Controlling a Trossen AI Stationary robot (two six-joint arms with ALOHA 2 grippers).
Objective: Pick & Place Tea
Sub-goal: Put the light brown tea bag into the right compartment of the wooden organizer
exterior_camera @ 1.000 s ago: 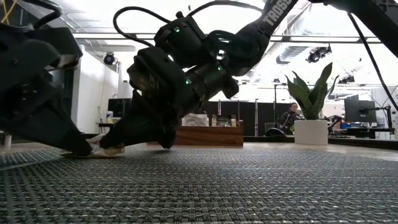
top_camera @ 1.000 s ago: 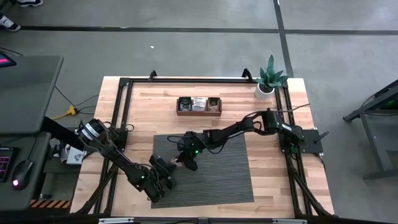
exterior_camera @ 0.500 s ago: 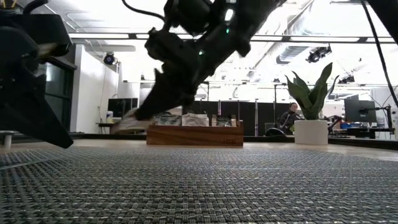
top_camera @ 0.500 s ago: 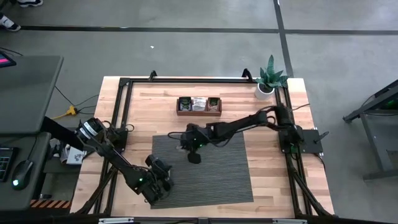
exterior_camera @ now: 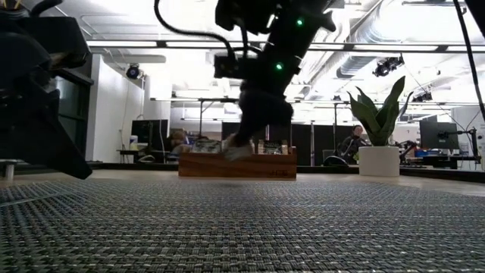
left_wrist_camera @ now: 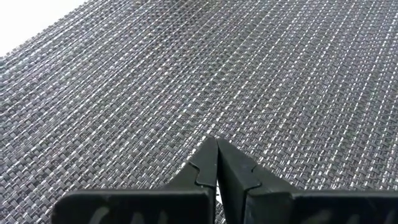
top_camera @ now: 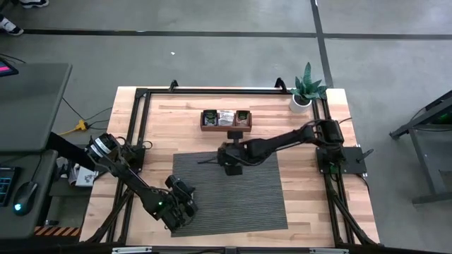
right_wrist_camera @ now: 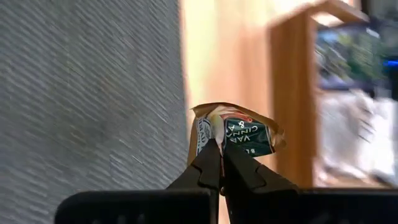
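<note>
Holding crumpled tea sachet (right_wrist_camera: 236, 135) — right claw (right_wrist_camera: 218, 154), print reads "CINNA", "VAN"

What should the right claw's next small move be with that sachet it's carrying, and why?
Probably carry on toward the wooden box and stop above a compartment. The right claw is shut on a tea sachet, held up off the grey mat, and the box lies just beyond it, so release would be premature. The left claw waits shut over the mat.
</note>
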